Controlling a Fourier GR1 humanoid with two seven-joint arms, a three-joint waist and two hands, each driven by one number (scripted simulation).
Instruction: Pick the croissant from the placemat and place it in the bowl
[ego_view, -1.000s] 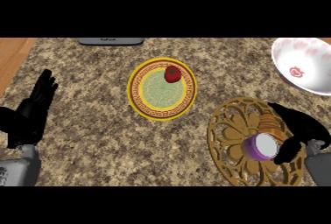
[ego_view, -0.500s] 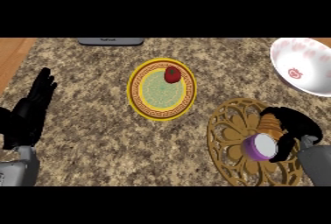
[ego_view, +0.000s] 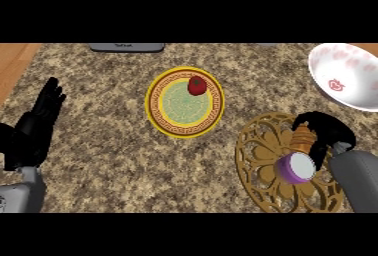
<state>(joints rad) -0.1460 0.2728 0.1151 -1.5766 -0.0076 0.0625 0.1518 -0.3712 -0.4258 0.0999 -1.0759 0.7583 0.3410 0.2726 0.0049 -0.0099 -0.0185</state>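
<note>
Now right hand (ego_view: 327, 128) curls round the croissant (ego_view: 303, 140) over the placemat (ego_view: 258, 167); plate (ego_view: 157, 111) holds a red fruit (ego_view: 196, 85).

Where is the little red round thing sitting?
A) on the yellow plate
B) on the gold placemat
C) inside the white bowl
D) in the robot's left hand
A: the red fruit lies on the yellow plate, near the plate's upper right rim.
</note>
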